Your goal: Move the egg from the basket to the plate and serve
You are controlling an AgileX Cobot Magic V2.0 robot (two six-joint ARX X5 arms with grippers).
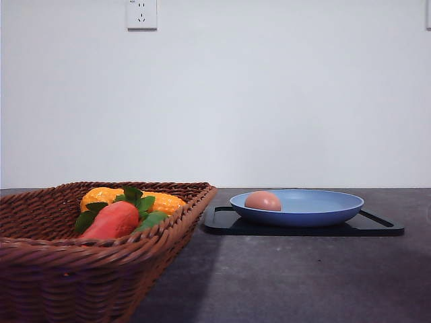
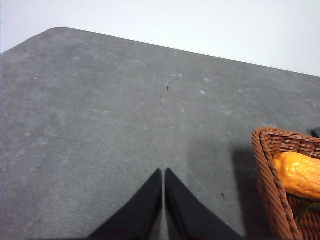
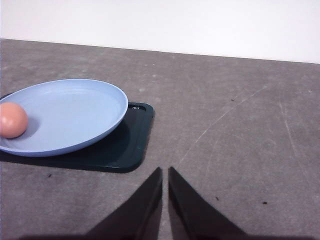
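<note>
1. Front view: the egg [image 1: 262, 200] lies in the plate [image 1: 296, 207] on a black tray [image 1: 377, 227], out of the basket [image 1: 81, 262]; the transfer looks done.
2. Left wrist view: the left gripper [image 2: 164, 172], clenched and empty, hangs over the table [image 2: 100, 110].
3. Right wrist view: the right gripper [image 3: 165, 171], clenched and empty, sits near the tray; serving seemingly remains.

- The table [image 1: 289, 276] is a dark grey, matte surface with faint scuffs and specks, ending at a white wall.
- The basket [image 1: 40, 269], brown wicker, sits directly on it at about 8 o'clock in the front view.
- The black tray [image 1: 377, 227] lies flat on it at about 3 o'clock from the basket, just beside its rim.
</note>
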